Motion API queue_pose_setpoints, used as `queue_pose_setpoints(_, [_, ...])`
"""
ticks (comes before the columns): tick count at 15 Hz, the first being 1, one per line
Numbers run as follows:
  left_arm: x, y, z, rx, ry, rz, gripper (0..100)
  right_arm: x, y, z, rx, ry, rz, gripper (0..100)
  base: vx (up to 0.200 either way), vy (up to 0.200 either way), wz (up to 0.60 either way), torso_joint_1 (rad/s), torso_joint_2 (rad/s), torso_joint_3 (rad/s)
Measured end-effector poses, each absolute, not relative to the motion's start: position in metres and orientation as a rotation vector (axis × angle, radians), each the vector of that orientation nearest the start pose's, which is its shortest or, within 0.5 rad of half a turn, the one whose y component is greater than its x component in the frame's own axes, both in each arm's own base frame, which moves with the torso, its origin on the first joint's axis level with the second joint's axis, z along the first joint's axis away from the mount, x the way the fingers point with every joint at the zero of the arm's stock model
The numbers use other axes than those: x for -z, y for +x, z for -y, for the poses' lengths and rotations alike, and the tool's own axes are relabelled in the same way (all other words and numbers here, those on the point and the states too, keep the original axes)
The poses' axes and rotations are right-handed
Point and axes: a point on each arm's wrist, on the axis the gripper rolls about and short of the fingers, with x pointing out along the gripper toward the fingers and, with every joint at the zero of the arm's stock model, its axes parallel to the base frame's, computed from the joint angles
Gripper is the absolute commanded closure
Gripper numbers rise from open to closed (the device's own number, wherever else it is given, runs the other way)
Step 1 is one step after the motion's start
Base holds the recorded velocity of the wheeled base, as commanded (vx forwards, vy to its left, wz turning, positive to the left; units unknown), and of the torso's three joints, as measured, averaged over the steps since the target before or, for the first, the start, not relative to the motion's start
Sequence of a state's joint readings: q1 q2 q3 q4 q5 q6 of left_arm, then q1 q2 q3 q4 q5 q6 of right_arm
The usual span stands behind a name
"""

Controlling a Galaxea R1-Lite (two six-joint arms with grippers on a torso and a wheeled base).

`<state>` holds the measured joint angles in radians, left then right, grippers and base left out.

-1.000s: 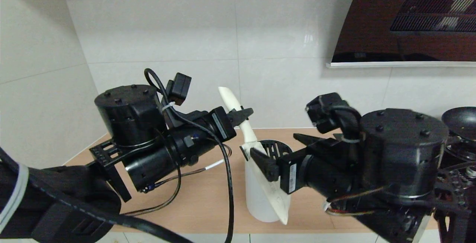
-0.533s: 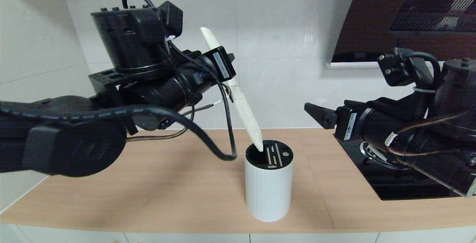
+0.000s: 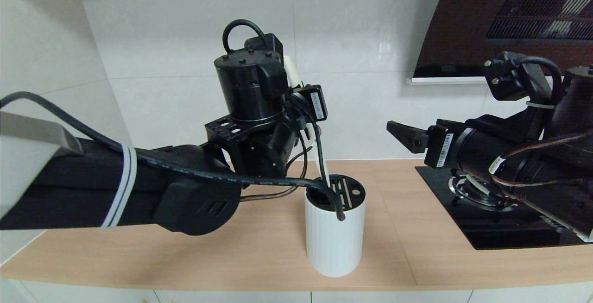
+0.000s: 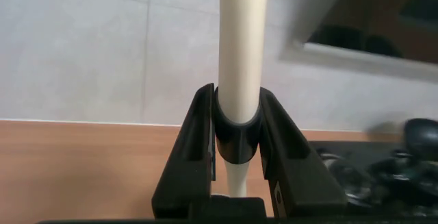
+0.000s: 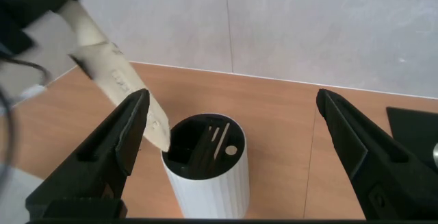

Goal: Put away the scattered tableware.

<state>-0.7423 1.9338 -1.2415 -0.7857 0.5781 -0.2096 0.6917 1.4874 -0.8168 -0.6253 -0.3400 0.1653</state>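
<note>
Your left pincer (image 4: pixel 238 111) is clamped on the handle of a cream knife (image 5: pixel 109 63), above a white ribbed holder (image 3: pixel 334 233) on the wooden tabletop (image 3: pixel 222 247). In the head view the knife's long axis runs from handle at 11 o'clock to tip at 5 o'clock, with the tip at the rim of the holder's large open compartment. Your right pincer (image 5: pixel 231 101) is spread wide and empty at 3 o'clock. The likely next move is lowering along that slant.
</note>
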Motion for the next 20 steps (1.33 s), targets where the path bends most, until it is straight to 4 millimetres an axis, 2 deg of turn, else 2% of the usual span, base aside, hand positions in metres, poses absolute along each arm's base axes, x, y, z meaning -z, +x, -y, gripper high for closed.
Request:
queue_pose_setpoints(7, [-0.207,0.304,0.263,0.126,-0.168,0.095,100,-0.242,0.207,-0.162,-0.346,0.135,-0.080,0,0.000,0.000,0.00,0.000,0.00,0.000])
queue_pose_setpoints(20, [-0.174,0.323,0.280,0.052,-0.141,0.053,100,-0.240,0.208,-0.163,-0.344,0.132,-0.085,0,0.000,0.000,0.00,0.000,0.00,0.000])
